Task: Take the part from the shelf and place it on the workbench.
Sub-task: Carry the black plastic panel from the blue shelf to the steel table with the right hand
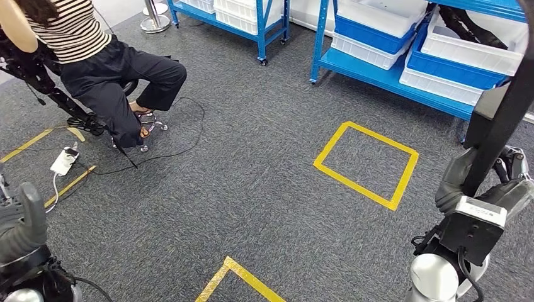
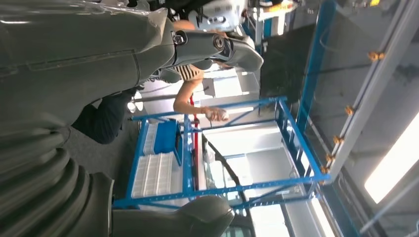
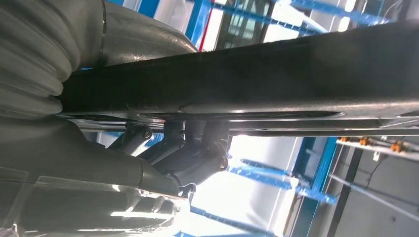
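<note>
Right, nearest to us, the right hand (image 1: 482, 189) is closed around a long dark part (image 1: 504, 107), a flat black bar that rises up and away past the top of the head view; from the right wrist view the dark fingers (image 3: 190, 153) curl under the bar (image 3: 247, 84) and the thumb sits against it, so the grip looks firm, though how much of the bar overhangs the hand I can't tell. Over on the other side, the left hand (image 1: 22, 220) hangs low at the frame's edge, holding nothing, thumb and fingers spread apart in the left wrist view (image 2: 207, 49). Ahead on the grey carpet (image 1: 252, 189) lie yellow tape squares (image 1: 368, 163), and a white power strip (image 1: 64, 160) with trailing cable. Further out a seated person (image 1: 94, 56) in a striped top, then the blue shelf (image 1: 390, 78) stacked with white and blue bins (image 1: 371, 31). No desk in view yet, so I'd judge the carry has barely begun. The risks: that long bar swinging into the shelf frame or bins as the robot turns, slipping or pivoting in the hand under its own leverage, or sweeping toward the person; the cable is a trip hazard too.
</note>
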Tool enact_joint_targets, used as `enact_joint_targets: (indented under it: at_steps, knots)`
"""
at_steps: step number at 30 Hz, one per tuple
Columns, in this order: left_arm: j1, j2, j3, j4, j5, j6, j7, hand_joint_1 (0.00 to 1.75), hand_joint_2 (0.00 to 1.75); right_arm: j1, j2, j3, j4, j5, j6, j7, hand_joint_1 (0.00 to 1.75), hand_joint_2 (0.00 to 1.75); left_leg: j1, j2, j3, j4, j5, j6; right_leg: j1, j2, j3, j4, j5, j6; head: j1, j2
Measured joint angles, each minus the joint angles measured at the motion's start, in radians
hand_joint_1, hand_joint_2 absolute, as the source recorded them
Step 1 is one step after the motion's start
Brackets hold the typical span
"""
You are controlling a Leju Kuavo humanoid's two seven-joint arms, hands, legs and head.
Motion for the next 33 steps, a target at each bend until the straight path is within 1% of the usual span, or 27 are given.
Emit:
enact_joint_targets:
  at_steps: [2, 3, 5, 6, 7, 8, 9, 10, 11, 12, 13, 14, 16, 17, 18, 19, 20, 21, 23, 25, 26, 27, 28, 29, 30, 32, 33]
  knots:
    - [-0.05, 0.017, -0.047, 0.045, -0.009, 0.004, 0.005, 0.0, 1.75, -0.008, -0.001, 0.006, 0.002, -0.002, -0.002, -0.001, 1.75, 1.75, -0.007, 0.027, 0.061, -0.116, 0.039, 0.008, 0.006, -0.018, 0.002, 0.0, -0.004, 0.006, 0.001, 0.0]
    - [-0.077, 0.023, -0.077, 0.073, -0.011, 0.01, 0.006, 0.0, 1.75, -0.011, -0.001, 0.01, 0.003, 0.0, -0.003, -0.002, 1.75, 1.75, -0.011, 0.032, 0.072, -0.14, 0.042, 0.013, 0.01, -0.026, 0.002, 0.0, -0.006, 0.01, 0.002, 0.0]
    - [-0.129, 0.032, -0.139, 0.13, -0.014, 0.025, 0.007, 0.0, 1.75, -0.011, -0.003, 0.015, 0.003, 0.002, -0.006, -0.006, 1.75, 1.75, -0.018, 0.011, 0.069, -0.146, 0.043, 0.026, 0.013, -0.045, 0.006, -0.004, -0.008, 0.021, 0.005, 0.0]
    - [-0.151, 0.035, -0.168, 0.156, -0.016, 0.034, 0.007, 0.0, 1.75, -0.009, -0.005, 0.018, 0.003, 0.004, -0.009, -0.01, 1.75, 1.75, -0.019, 0.001, 0.071, -0.151, 0.046, 0.033, 0.012, -0.043, 0.006, -0.002, -0.011, 0.026, 0.005, 0.0]
    - [-0.171, 0.037, -0.196, 0.177, -0.02, 0.042, 0.007, 0.0, 1.75, -0.006, -0.008, 0.019, 0.003, 0.004, -0.011, -0.013, 1.75, 1.75, -0.017, -0.008, 0.073, -0.156, 0.05, 0.042, 0.01, -0.025, 0.0, 0.013, -0.02, 0.03, 0.006, 0.0]
    - [-0.19, 0.038, -0.22, 0.195, -0.024, 0.05, 0.009, 0.0, 1.75, 0.001, -0.012, 0.02, 0.003, 0.005, -0.014, -0.017, 1.75, 1.75, -0.015, -0.016, 0.076, -0.161, 0.054, 0.049, 0.009, 0.0, -0.016, 0.048, -0.037, 0.031, 0.007, 0.0]
    - [-0.204, 0.039, -0.243, 0.21, -0.028, 0.057, 0.011, 0.0, 1.75, 0.01, -0.018, 0.021, 0.003, 0.005, -0.017, -0.022, 1.75, 1.75, -0.012, -0.024, 0.077, -0.164, 0.057, 0.055, 0.007, 0.03, -0.046, 0.104, -0.061, 0.029, 0.009, 0.0]
    - [-0.214, 0.039, -0.264, 0.224, -0.033, 0.064, 0.013, 0.0, 1.75, 0.021, -0.025, 0.022, 0.003, 0.003, -0.019, -0.026, 1.75, 1.75, -0.012, -0.034, 0.076, -0.164, 0.057, 0.058, 0.008, 0.051, -0.082, 0.174, -0.087, 0.026, 0.011, 0.0]
    - [-0.219, 0.039, -0.282, 0.235, -0.037, 0.069, 0.016, 0.0, 1.75, 0.033, -0.031, 0.023, 0.003, 0.001, -0.021, -0.03, 1.75, 1.75, -0.013, -0.045, 0.076, -0.164, 0.057, 0.059, 0.009, 0.06, -0.117, 0.237, -0.107, 0.026, 0.012, 0.0]
    - [-0.22, 0.039, -0.298, 0.245, -0.042, 0.074, 0.018, 0.0, 1.75, 0.043, -0.036, 0.024, 0.003, -0.001, -0.022, -0.033, 1.75, 1.75, -0.014, -0.057, 0.075, -0.164, 0.057, 0.06, 0.009, 0.063, -0.143, 0.276, -0.114, 0.029, 0.013, 0.0]
    - [-0.221, 0.039, -0.312, 0.252, -0.046, 0.079, 0.021, 0.0, 1.75, 0.051, -0.04, 0.025, 0.003, -0.005, -0.023, -0.036, 1.75, 1.75, -0.014, -0.069, 0.075, -0.163, 0.057, 0.06, 0.01, 0.064, -0.15, 0.277, -0.105, 0.035, 0.013, 0.0]
    - [-0.222, 0.039, -0.323, 0.257, -0.049, 0.085, 0.023, 0.0, 1.75, 0.056, -0.043, 0.027, 0.003, -0.007, -0.024, -0.039, 1.75, 1.75, -0.014, -0.081, 0.075, -0.162, 0.057, 0.06, 0.009, 0.067, -0.137, 0.238, -0.079, 0.043, 0.013, 0.0]
    - [-0.224, 0.039, -0.337, 0.26, -0.056, 0.097, 0.029, 0.0, 1.75, 0.059, -0.047, 0.034, 0.003, -0.012, -0.025, -0.044, 1.75, 1.75, -0.015, -0.103, 0.074, -0.156, 0.054, 0.055, 0.004, 0.095, -0.082, 0.101, -0.015, 0.057, 0.014, 0.0]
    - [-0.225, 0.039, -0.342, 0.26, -0.059, 0.102, 0.031, 0.0, 1.75, 0.06, -0.05, 0.037, 0.003, -0.015, -0.025, -0.047, 1.75, 1.75, -0.016, -0.112, 0.071, -0.151, 0.052, 0.052, 0.001, 0.108, -0.059, 0.048, 0.008, 0.057, 0.014, 0.0]
    - [-0.225, 0.04, -0.344, 0.26, -0.062, 0.107, 0.033, 0.0, 1.75, 0.061, -0.052, 0.039, 0.003, -0.017, -0.026, -0.05, 1.75, 1.75, -0.017, -0.121, 0.068, -0.148, 0.05, 0.047, 0.0, 0.117, -0.047, 0.019, 0.019, 0.052, 0.014, 0.0]
    - [-0.224, 0.041, -0.345, 0.26, -0.064, 0.11, 0.034, 0.0, 1.75, 0.062, -0.054, 0.041, 0.003, -0.021, -0.028, -0.051, 1.75, 1.75, -0.018, -0.128, 0.064, -0.146, 0.05, 0.041, 0.002, 0.117, -0.044, 0.012, 0.022, 0.044, 0.014, 0.0]
    - [-0.222, 0.044, -0.346, 0.258, -0.066, 0.114, 0.034, 0.0, 1.75, 0.062, -0.056, 0.042, 0.003, -0.025, -0.03, -0.052, 1.75, 1.75, -0.016, -0.136, 0.062, -0.147, 0.051, 0.036, 0.002, 0.107, -0.042, 0.012, 0.023, 0.036, 0.014, 0.0]
    - [-0.219, 0.048, -0.346, 0.254, -0.069, 0.119, 0.035, 0.0, 1.75, 0.061, -0.058, 0.043, 0.003, -0.031, -0.033, -0.053, 1.75, 1.75, -0.015, -0.133, 0.06, -0.145, 0.05, 0.031, 0.001, 0.098, -0.04, 0.01, 0.025, 0.028, 0.014, 0.0]
    - [-0.216, 0.057, -0.346, 0.24, -0.077, 0.126, 0.039, 0.0, 1.75, 0.059, -0.062, 0.043, 0.001, -0.048, -0.041, -0.056, 1.75, 1.75, -0.014, -0.094, 0.042, -0.105, 0.024, 0.02, -0.003, 0.079, -0.033, 0.006, 0.026, 0.011, 0.01, 0.0]
    - [-0.214, 0.064, -0.346, 0.226, -0.09, 0.127, 0.048, 0.0, 1.75, 0.059, -0.067, 0.042, 0.0, -0.063, -0.046, -0.06, 1.75, 1.75, -0.011, -0.044, -0.014, 0.014, -0.038, 0.01, 0.0, 0.059, -0.029, 0.005, 0.023, -0.002, 0.006, 0.0]
    - [-0.211, 0.067, -0.346, 0.219, -0.096, 0.125, 0.053, 0.0, 1.75, 0.059, -0.07, 0.042, 0.0, -0.068, -0.048, -0.063, 1.75, 1.75, -0.007, -0.033, -0.048, 0.083, -0.067, 0.005, 0.001, 0.047, -0.028, 0.006, 0.022, -0.005, 0.006, 0.0]
    - [-0.208, 0.07, -0.346, 0.212, -0.102, 0.123, 0.059, 0.0, 1.75, 0.059, -0.073, 0.042, 0.0, -0.071, -0.049, -0.065, 1.75, 1.75, -0.004, -0.028, -0.074, 0.131, -0.082, 0.002, 0.002, 0.036, -0.028, 0.006, 0.021, -0.007, 0.006, 0.0]
    - [-0.206, 0.074, -0.345, 0.204, -0.107, 0.121, 0.063, 0.0, 1.75, 0.058, -0.076, 0.042, 0.0, -0.073, -0.05, -0.067, 1.75, 1.75, -0.002, -0.025, -0.082, 0.143, -0.077, 0.0, 0.003, 0.025, -0.027, 0.006, 0.02, -0.007, 0.005, 0.0]
    - [-0.205, 0.077, -0.345, 0.196, -0.109, 0.119, 0.066, 0.0, 1.75, 0.058, -0.078, 0.042, 0.0, -0.075, -0.05, -0.068, 1.75, 1.75, 0.0, -0.02, -0.067, 0.112, -0.054, -0.001, 0.003, 0.014, -0.026, 0.006, 0.018, -0.007, 0.005, 0.0]
    - [-0.204, 0.079, -0.345, 0.189, -0.111, 0.118, 0.068, 0.0, 1.75, 0.058, -0.079, 0.042, 0.0, -0.076, -0.05, -0.069, 1.75, 1.75, 0.0, -0.012, -0.036, 0.052, -0.022, 0.001, 0.003, 0.005, -0.023, 0.006, 0.016, -0.006, 0.005, 0.0]
    - [-0.205, 0.083, -0.344, 0.176, -0.112, 0.116, 0.07, 0.0, 1.75, 0.057, -0.081, 0.042, 0.0, -0.077, -0.051, -0.07, 1.75, 1.75, -0.004, 0.028, 0.039, -0.084, 0.027, 0.009, 0.007, -0.012, -0.017, 0.005, 0.011, 0.001, 0.006, 0.0]
    - [-0.206, 0.084, -0.344, 0.17, -0.112, 0.116, 0.07, 0.0, 1.75, 0.055, -0.082, 0.042, -0.001, -0.077, -0.051, -0.07, 1.75, 1.75, -0.008, 0.04, 0.059, -0.121, 0.036, 0.014, 0.009, -0.02, -0.015, 0.005, 0.008, 0.006, 0.006, 0.0]
